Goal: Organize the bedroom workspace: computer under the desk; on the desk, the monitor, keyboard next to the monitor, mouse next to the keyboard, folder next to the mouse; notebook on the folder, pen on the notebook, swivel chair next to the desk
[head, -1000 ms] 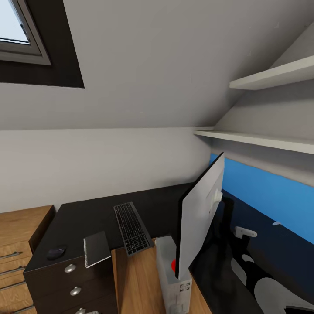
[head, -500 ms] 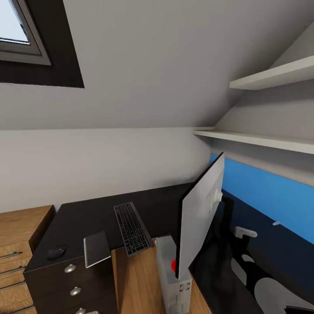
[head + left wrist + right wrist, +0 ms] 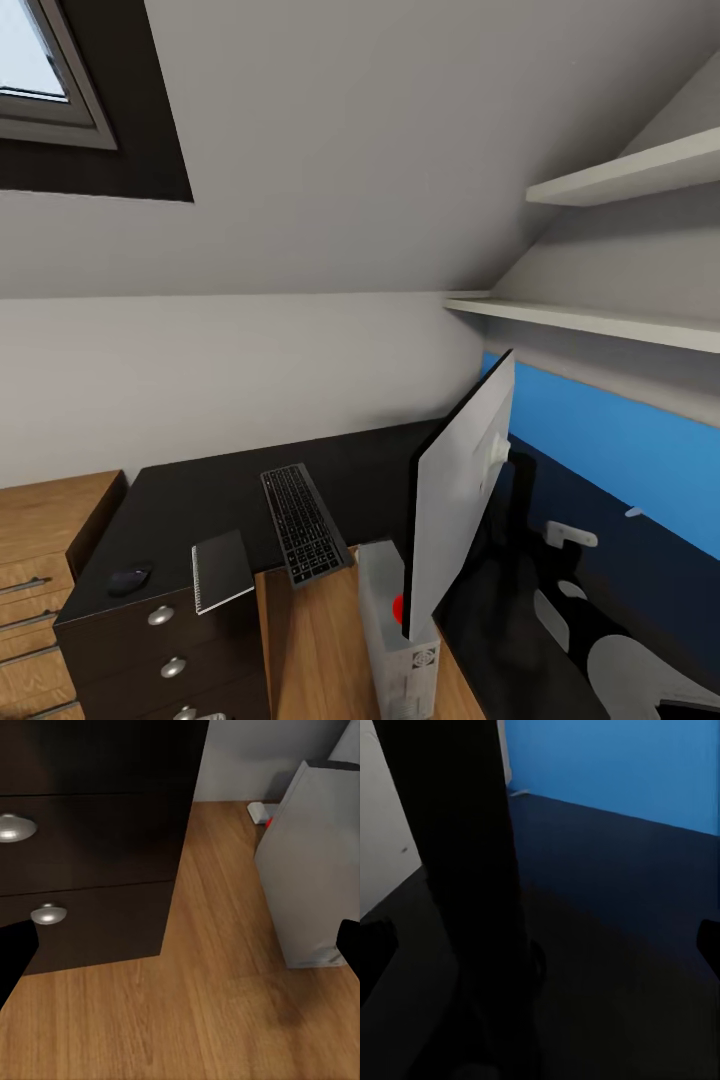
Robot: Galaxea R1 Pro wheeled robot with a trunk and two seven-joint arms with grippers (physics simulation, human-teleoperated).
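Note:
The black desk carries the keyboard, the dark grey notebook and the mouse near its front edge. On the desk's right wing the monitor stands with its pale back towards me. The grey computer stands on the wood floor between the two wings, beside the drawers. My left gripper is open, low over the floor between the drawers and the computer. My right gripper is open over the dark desk top by a black upright. Folder, pen and swivel chair are out of view.
A low wooden chest of drawers adjoins the desk on the left. White shelves jut from the right wall above a blue band. The ceiling slopes low, with a skylight at upper left. Silver knobs stick out from the desk's drawers.
Desk, keyboard, notebook, mouse, monitor and computer are unmoved. Only the pale shapes at the head view's lower right have slid slightly down and right.

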